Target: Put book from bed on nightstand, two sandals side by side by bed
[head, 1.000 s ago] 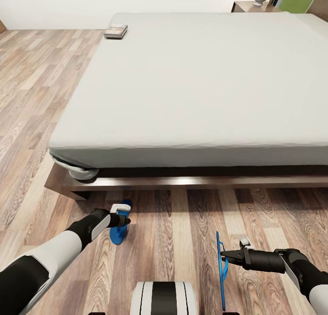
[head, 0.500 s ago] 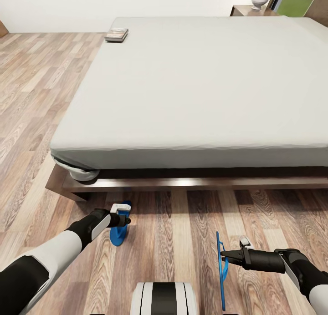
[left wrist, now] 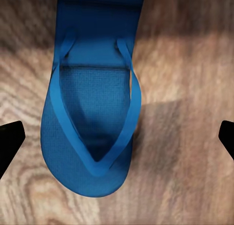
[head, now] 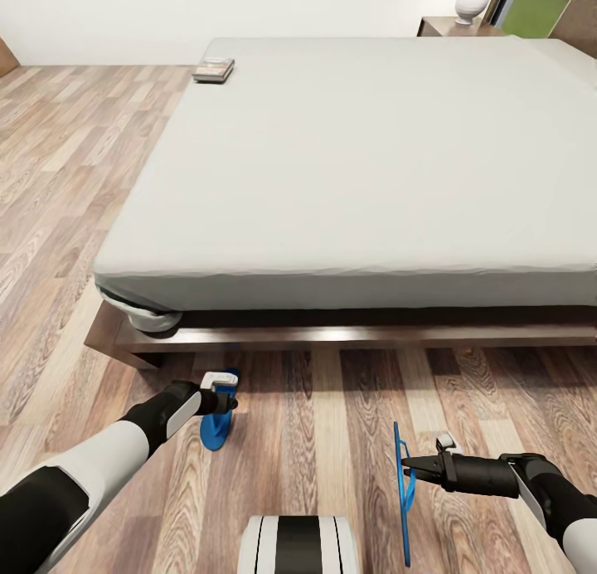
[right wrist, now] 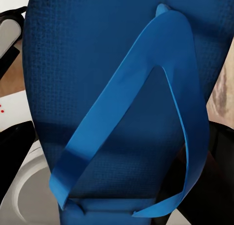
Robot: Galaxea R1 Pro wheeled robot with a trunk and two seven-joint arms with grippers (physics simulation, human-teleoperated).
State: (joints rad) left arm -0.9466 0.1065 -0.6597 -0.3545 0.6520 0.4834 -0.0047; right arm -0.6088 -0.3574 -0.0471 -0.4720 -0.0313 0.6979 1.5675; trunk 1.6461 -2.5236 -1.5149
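The bed [head: 365, 151] with its light-grey mattress takes up the head view's middle. The book [head: 213, 68] lies on its far left corner. A dark nightstand [head: 454, 27] stands at the far right corner. One blue sandal [head: 215, 429] [left wrist: 92, 127] lies flat on the floor beside the bed frame, sole down. My left gripper [head: 222, 396] [left wrist: 117, 137] hangs open just above it, fingertips wide on either side. My right gripper [head: 406, 464] has its fingers wide apart on either side of the other sandal [head: 404, 495] [right wrist: 112, 103], which hangs on edge above the floor.
Wood-plank floor [head: 75, 184] runs along the bed's left side and in front of it. A white rounded object [head: 470, 3] stands on the nightstand. The dark bed frame [head: 348, 335] juts out past the mattress. My base [head: 298, 545] shows at the bottom.
The whole picture has slid down a little, so the camera has moved. Both arms and both sandals hold the same places relative to each other.
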